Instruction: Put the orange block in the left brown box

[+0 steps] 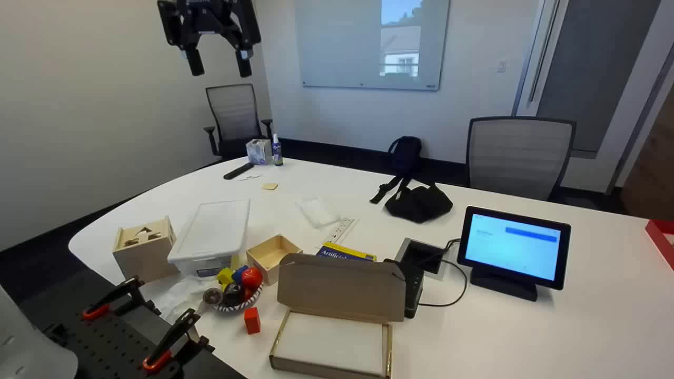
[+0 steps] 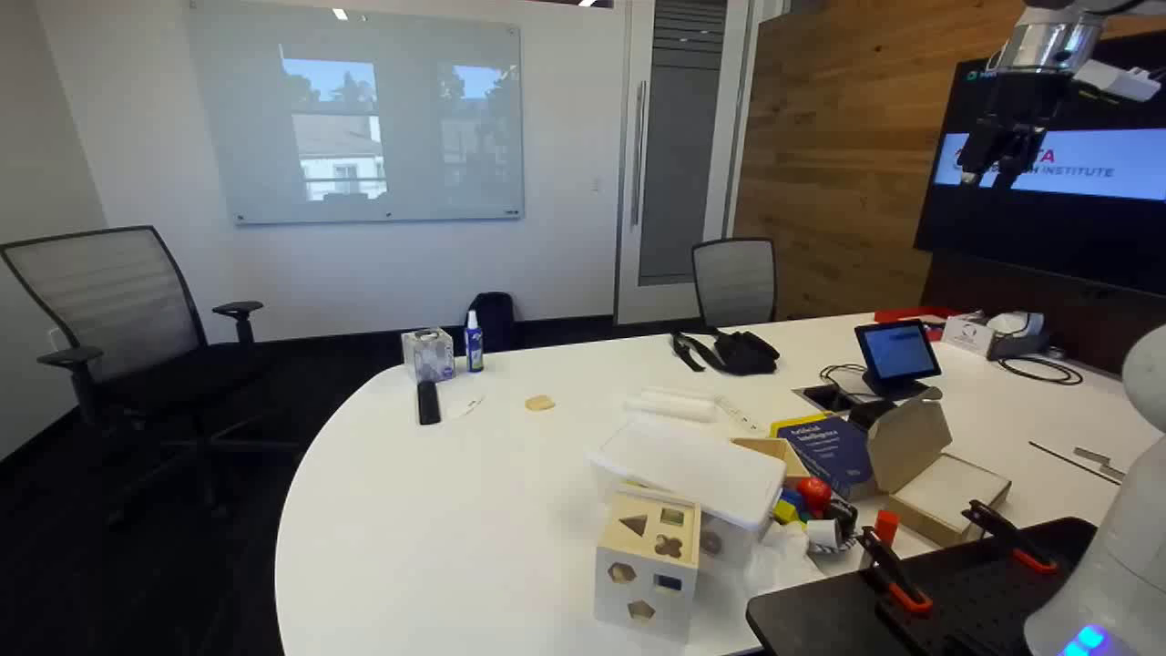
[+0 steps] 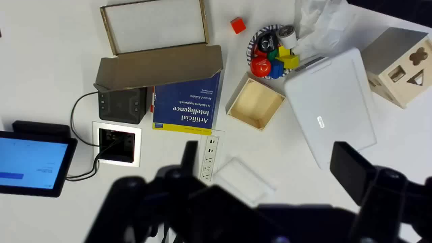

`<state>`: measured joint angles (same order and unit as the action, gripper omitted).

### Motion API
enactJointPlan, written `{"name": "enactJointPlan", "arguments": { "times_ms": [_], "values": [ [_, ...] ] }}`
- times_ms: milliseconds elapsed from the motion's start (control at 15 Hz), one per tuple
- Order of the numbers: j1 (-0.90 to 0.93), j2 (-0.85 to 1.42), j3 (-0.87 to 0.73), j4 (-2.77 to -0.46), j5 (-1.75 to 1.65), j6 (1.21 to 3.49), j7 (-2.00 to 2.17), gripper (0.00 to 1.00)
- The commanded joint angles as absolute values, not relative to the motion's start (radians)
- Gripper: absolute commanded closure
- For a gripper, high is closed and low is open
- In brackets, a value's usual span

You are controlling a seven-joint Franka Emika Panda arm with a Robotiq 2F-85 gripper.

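The small orange-red block [image 1: 252,320] stands on the white table between a bowl of toys and an open cardboard box. It also shows in an exterior view [image 2: 885,526] and in the wrist view [image 3: 238,25]. Two light tan wooden boxes are in view: an open-topped box [image 1: 261,267], also in the wrist view [image 3: 256,103], and a cube with shaped holes [image 1: 150,263], also in an exterior view [image 2: 665,606]. I cannot tell which is the left brown box. My gripper [image 1: 220,64] is high above the table, open and empty, far from the block [image 3: 238,25].
A flat cardboard box [image 1: 331,342] has its flap raised. The striped bowl [image 3: 250,54] holds several toys. A white lidded bin [image 3: 330,104] stands between the wooden boxes. A book [image 3: 184,101], a tablet [image 1: 513,245], cables and black clamps [image 1: 171,339] are also around.
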<state>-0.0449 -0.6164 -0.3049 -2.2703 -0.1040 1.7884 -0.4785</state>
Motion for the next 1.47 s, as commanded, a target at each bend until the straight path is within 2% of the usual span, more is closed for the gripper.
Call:
{"name": "enactJointPlan", "arguments": {
  "times_ms": [0, 400, 733, 1400],
  "values": [
    [-0.056, -0.613, -0.296, -2.268, -0.098, 1.787, -0.484, 0.0],
    [-0.017, -0.544, -0.302, -2.313, -0.093, 1.793, -0.581, 0.0],
    [-0.022, -0.466, -0.275, -2.448, -0.134, 1.86, -0.682, 0.0],
    [-0.072, -0.408, -0.216, -2.779, -0.345, 2.222, -0.616, 0.0]
  ]
}}
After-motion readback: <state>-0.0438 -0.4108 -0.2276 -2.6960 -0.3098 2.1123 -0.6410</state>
